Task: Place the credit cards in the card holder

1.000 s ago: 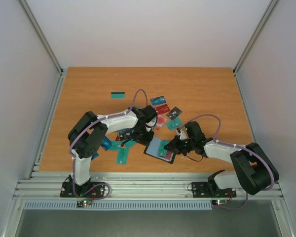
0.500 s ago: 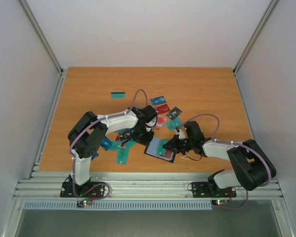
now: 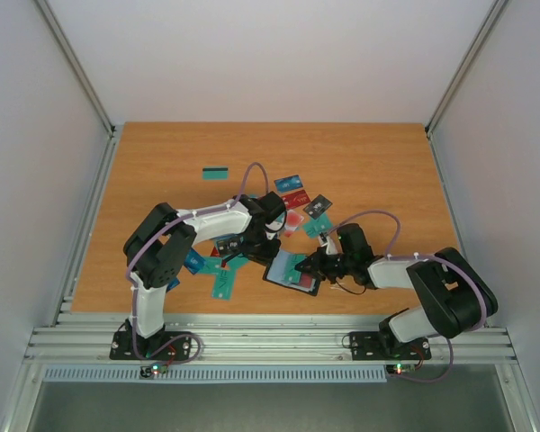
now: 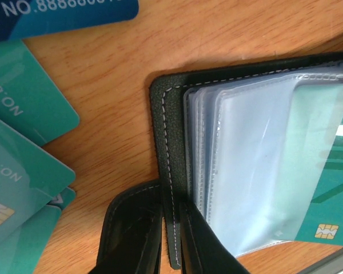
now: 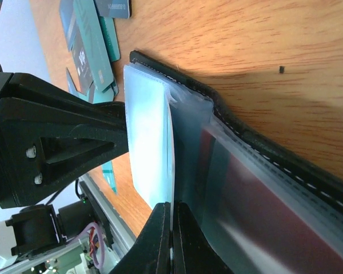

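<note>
**Tabletop lot, listed left to right**

1. Thin teal plastic credit card with a dark stripe [image 3: 216, 172], lying alone on the orange-brown wooden table [image 3: 162, 162], well apart from the rest.
2. Loose teal credit cards [image 3: 223, 283] beside the left arm. The left wrist view shows them overlapping [image 4: 23, 108], with a blue one [image 4: 63, 14] cut off at the frame top.
3. Left gripper [image 4: 172, 228]: clenched on the stitched edge of the cover, pinning it flat.
4. Small black folding card holder [image 3: 292, 273], open on the table between the two grippers, near the front edge. A fan of clear plastic sleeves [image 4: 257, 171] lies inside, and one pocket partly holds a teal chip card [image 4: 326, 188].
5. Right gripper [image 5: 171, 228]: closed, pinching the teal chip card and sliding it into a clear plastic sleeve [image 5: 151, 142].
6. Red, blue, teal and grey credit cards [image 3: 297, 193], loose behind the holder.

**Handling:** The cards are likely light, stiff and slick, and hard to lift off the flat board, so an overhanging edge is the best place to grip. The sleeves are probably floppy, so the pocket mouth needs holding open.

**Obscured:** The arms hide several cards from above. A dark reddish panel [image 5: 263, 211] in one sleeve cannot be identified.
</note>
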Motion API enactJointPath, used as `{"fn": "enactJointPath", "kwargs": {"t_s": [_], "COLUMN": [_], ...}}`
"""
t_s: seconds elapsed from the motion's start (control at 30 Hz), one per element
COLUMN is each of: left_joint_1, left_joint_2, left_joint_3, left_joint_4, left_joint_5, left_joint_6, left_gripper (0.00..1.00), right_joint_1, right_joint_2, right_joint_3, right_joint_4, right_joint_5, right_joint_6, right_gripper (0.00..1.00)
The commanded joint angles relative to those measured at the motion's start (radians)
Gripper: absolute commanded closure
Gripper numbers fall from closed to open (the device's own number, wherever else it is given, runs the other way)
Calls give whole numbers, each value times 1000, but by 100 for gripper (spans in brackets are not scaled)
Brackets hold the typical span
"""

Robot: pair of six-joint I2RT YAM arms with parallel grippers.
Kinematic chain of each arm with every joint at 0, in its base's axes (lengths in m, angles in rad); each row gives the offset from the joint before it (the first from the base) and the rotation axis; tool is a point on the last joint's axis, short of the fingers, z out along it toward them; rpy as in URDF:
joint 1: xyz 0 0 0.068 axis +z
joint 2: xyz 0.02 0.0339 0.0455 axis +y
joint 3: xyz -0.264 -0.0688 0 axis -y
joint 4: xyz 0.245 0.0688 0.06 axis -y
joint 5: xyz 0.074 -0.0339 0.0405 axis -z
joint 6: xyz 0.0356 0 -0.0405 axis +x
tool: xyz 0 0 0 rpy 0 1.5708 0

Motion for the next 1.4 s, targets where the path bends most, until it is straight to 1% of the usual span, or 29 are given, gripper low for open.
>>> {"fn": "enactJointPath", "kwargs": {"t_s": [0.0, 0.17, 0.3, 0.4, 0.57, 0.8, 0.87, 1.0, 1.1, 1.23, 1.37], "left_joint_1": [-5, -5, -5, -4, -5, -3, -3, -3, -2, -2, -2], "left_joint_2": [41, 37, 21, 7, -11, -26, -28, -36, -39, -41, -48], "left_joint_3": [-34, -40, -41, -46, -59, -81, -86, -93, -87, -85, -95], "left_joint_4": [-27, -26, -37, -42, -35, -9, -1, 13, 14, 20, 33], "left_joint_5": [6, 8, 5, 7, 27, 33, 36, 38, 23, 12, 14], "left_joint_6": [-7, -19, -41, -58, -79, -88, -90, -92, -91, -87, -92], "left_gripper": [89, 89, 89, 89, 89, 89, 89, 89, 89, 89, 89], "right_joint_1": [-4, 0, 10, 27, 67, 68, 68, 68, 69, 74, 101], "right_joint_2": [-7, 7, 38, 49, 38, 8, -16, -56, -55, -44, -15], "right_joint_3": [-25, -31, -16, 8, 57, 115, 131, 188, 232, 269, 310], "right_joint_4": [46, 69, 77, 50, -60, -279, -358, -514, -606, -673, -717], "right_joint_5": [2, 12, 21, 30, 66, 91, 100, 125, 139, 153, 173], "right_joint_6": [5, 25, 61, 72, 45, -12, -30, -85, -125, -152, -173], "right_gripper": [99, 99, 96, 95, 93, 89, 85, 67, 59, 53, 50]}}
